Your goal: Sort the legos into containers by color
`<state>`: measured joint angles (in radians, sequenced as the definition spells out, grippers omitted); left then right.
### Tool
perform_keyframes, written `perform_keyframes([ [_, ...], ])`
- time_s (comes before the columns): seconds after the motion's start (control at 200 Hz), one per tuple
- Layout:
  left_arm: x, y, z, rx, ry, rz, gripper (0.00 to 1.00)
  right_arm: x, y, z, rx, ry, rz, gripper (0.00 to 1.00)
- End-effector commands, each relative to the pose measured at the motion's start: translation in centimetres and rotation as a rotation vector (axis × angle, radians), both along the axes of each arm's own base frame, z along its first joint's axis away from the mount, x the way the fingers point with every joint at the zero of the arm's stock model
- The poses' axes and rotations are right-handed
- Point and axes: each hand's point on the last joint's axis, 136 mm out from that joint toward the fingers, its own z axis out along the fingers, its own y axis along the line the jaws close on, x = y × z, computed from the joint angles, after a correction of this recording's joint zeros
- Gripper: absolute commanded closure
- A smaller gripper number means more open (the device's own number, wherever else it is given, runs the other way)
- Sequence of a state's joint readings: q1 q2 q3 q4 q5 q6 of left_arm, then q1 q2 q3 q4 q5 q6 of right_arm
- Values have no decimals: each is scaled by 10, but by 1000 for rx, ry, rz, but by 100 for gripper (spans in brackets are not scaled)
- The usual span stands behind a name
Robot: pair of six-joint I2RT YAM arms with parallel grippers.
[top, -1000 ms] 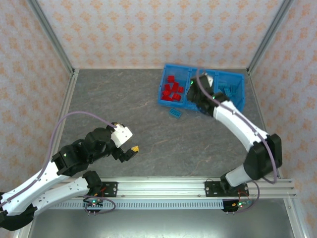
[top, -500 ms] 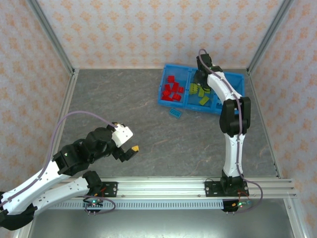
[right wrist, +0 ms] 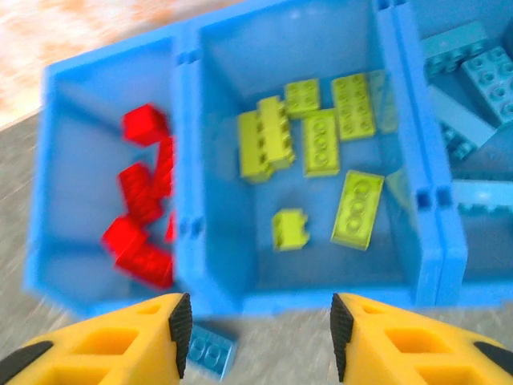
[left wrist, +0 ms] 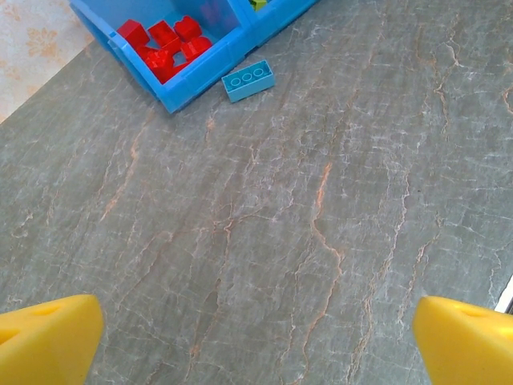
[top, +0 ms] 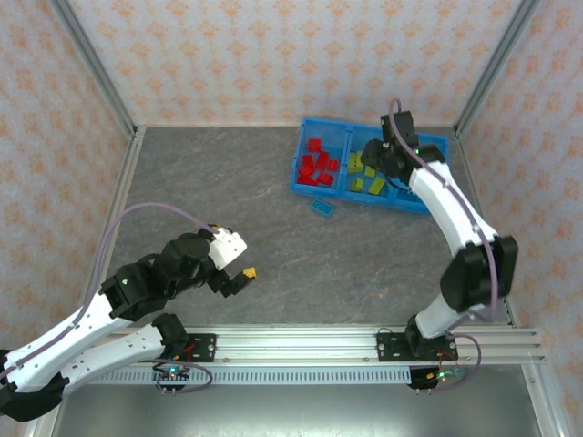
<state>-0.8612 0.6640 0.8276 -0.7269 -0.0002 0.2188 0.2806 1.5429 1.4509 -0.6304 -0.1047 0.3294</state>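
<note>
Right gripper (right wrist: 258,327): jaws parted, empty, above green legos (right wrist: 321,143) in tray (right wrist: 304,298), colours matched.
Left gripper (left wrist: 256,345): spread wide, idle, 7 o'clock.
Blue lego (left wrist: 248,80): outside tray, its 6 o'clock; unsorted.

Grey marbled table (top: 273,228) — patterned walls (top: 273,55) around it.

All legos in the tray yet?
No, one blue lego lies on the table beside the tray.
</note>
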Motion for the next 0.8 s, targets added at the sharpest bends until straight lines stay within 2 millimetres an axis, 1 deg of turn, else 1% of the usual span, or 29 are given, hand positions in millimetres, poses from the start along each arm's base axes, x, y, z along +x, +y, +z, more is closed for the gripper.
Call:
perform_keyframes([
  [0.0, 0, 5, -4, 30, 0, 4, 0, -31, 50, -20, -70, -22, 200, 47],
  [0.03, 0, 5, -5, 31, 2, 4, 0, -41, 61, -29, -105, -12, 242, 47],
  [0.08, 0, 5, -5, 31, 2, 6, 0, -54, 73, -46, -165, 15, 296, 46],
  [0.18, 0, 5, -5, 33, 2, 5, 0, -67, 91, -83, -243, 88, 381, 43],
  [0.265, 0, 5, -5, 33, 2, 6, 0, -69, 98, -115, -305, 175, 416, 38],
  [0.275, 1, 5, -5, 34, 4, 7, 0, -68, 98, -116, -312, 181, 418, 37],
  [0.315, 1, 5, -6, 36, 5, 7, 0, -66, 98, -131, -347, 230, 428, 35],
  [0.395, 0, 6, -5, 37, 4, 11, 0, -58, 99, -150, -406, 261, 442, 27],
  [0.455, 1, 7, -6, 38, 4, 13, 0, -51, 101, -159, -441, 265, 465, 21],
  [0.545, 1, 7, -6, 38, 4, 13, 0, -41, 106, -172, -473, 257, 504, 16],
  [0.661, 1, 7, -6, 40, 6, 13, 0, -28, 116, -182, -500, 232, 553, 15],
  [0.791, 1, 6, -7, 43, 10, 12, 0, -10, 113, -189, -524, 207, 539, 13],
])
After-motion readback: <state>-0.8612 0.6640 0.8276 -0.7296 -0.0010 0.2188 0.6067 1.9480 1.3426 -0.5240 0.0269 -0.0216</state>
